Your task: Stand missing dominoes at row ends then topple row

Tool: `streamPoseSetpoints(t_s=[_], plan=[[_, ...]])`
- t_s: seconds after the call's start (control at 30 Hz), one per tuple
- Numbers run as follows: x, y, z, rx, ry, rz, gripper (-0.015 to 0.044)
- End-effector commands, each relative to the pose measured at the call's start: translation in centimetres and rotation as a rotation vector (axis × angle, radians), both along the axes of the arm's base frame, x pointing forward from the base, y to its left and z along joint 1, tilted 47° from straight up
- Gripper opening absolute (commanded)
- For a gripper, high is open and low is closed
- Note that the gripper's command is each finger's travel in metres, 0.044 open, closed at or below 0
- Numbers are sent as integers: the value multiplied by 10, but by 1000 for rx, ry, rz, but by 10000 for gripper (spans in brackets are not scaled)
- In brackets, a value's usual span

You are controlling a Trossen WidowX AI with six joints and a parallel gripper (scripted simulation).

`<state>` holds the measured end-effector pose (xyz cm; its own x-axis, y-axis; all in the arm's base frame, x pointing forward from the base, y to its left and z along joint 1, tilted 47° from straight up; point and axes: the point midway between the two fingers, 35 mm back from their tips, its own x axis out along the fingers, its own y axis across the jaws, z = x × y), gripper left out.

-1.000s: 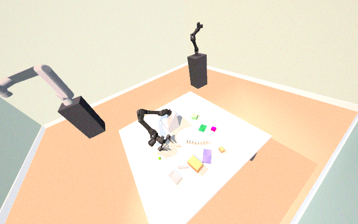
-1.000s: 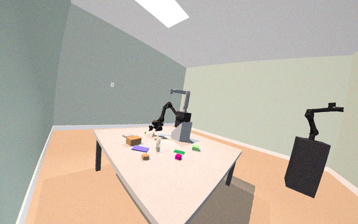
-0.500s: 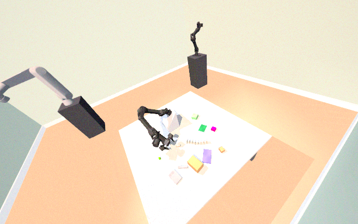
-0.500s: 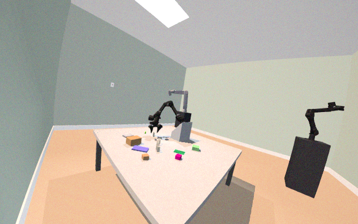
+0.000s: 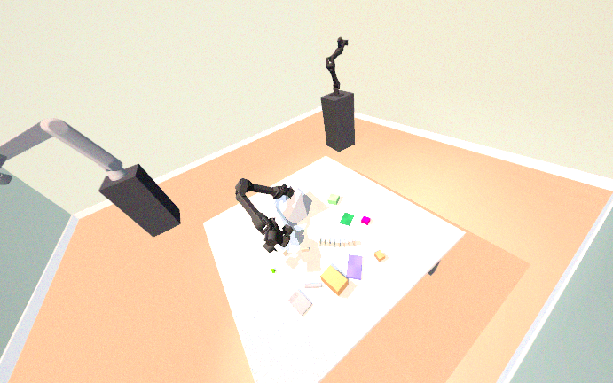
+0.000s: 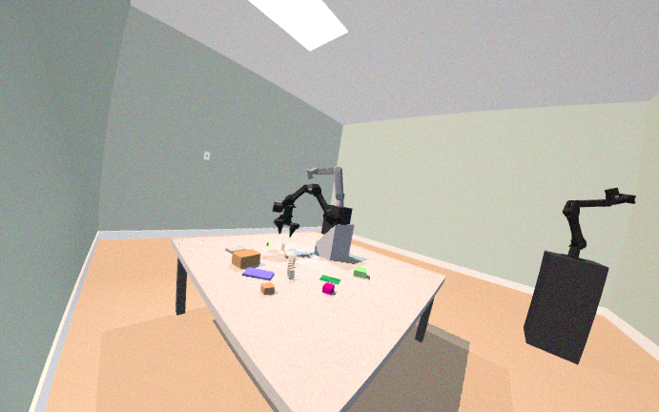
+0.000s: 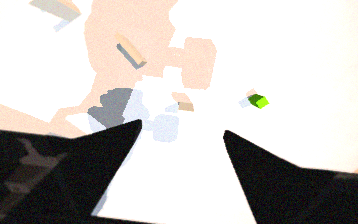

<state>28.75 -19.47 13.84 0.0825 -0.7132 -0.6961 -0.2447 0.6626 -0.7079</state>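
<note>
A row of several pale dominoes (image 5: 340,243) (image 6: 291,267) stands upright on the white table (image 5: 270,333) (image 6: 311,333). My gripper (image 5: 279,239) (image 6: 284,235) (image 7: 182,128) is open and empty, pointing down, above the table on the robot-base side of the row. One loose domino (image 6: 283,246) (image 7: 186,106) seems to stand upright below and just ahead of the fingertips, apart from both fingers. Another loose domino (image 5: 304,249) (image 7: 130,50) lies on its side between that one and the row. A pale block (image 7: 57,7) is cut off at the top left of the wrist view, possibly the row's near end.
A small green cube (image 5: 272,270) (image 7: 259,101) lies near the standing loose domino. Around the row are a purple slab (image 5: 354,267) (image 6: 257,273), an orange box (image 5: 334,279) (image 6: 245,258), an orange cube (image 5: 380,255) (image 6: 267,288), a magenta cube (image 5: 365,220) (image 6: 327,288) and a green slab (image 5: 346,219) (image 6: 330,278).
</note>
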Motion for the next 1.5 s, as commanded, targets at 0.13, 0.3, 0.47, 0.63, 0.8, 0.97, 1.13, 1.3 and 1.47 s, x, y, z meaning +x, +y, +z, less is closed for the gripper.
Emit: streamPoseSetpoints(t_s=[0.13,0.3,0.47,0.63,0.8,0.97,1.13,1.3,1.47], plan=[[3,-23,-19,-19,6,-12,440],[4,-47,-40,-24,4,-9,440],[4,-49,-41,-24,4,-9,440],[4,-55,-47,-25,4,-9,440],[4,-58,-50,-25,4,-9,414],[4,-58,-50,-25,4,-9,282],[4,-58,-50,-25,4,-9,151],[4,-58,-50,-25,4,-9,107],[4,-58,-50,-25,4,-9,107]])
